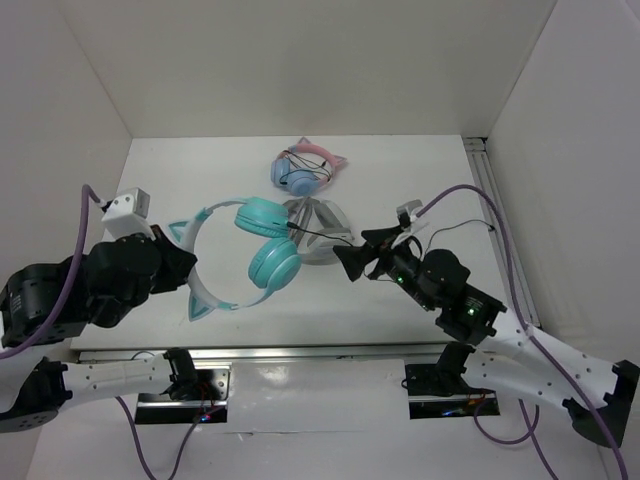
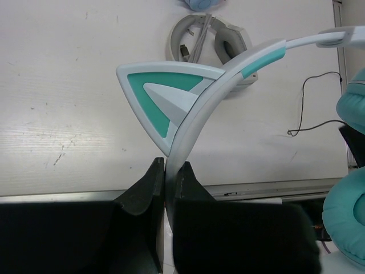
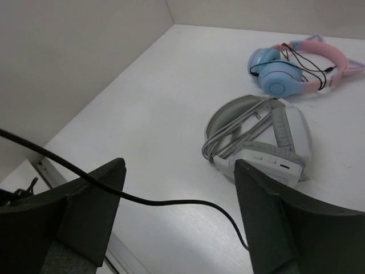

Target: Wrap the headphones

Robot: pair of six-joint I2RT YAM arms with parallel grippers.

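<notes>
The headphones (image 1: 268, 262) have teal ear cups and a white headband with cat ears. They are held over the middle-left of the table. My left gripper (image 1: 186, 264) is shut on the headband just below a cat ear (image 2: 162, 98); in the left wrist view (image 2: 169, 171) the band stands edge-on between the pads. The teal ear cups (image 2: 349, 220) show at that view's right edge. The thin black cable (image 1: 322, 236) runs from an ear cup to my right gripper (image 1: 357, 251). That gripper (image 3: 179, 197) is open, with the cable (image 3: 171, 201) crossing the gap between its fingers.
Grey-white headphones (image 1: 322, 228) lie just behind the teal pair, close to my right gripper, and show in the right wrist view (image 3: 268, 137). Blue-and-pink cat-ear headphones (image 1: 305, 170) lie at the back centre. White walls close in the left, back and right sides.
</notes>
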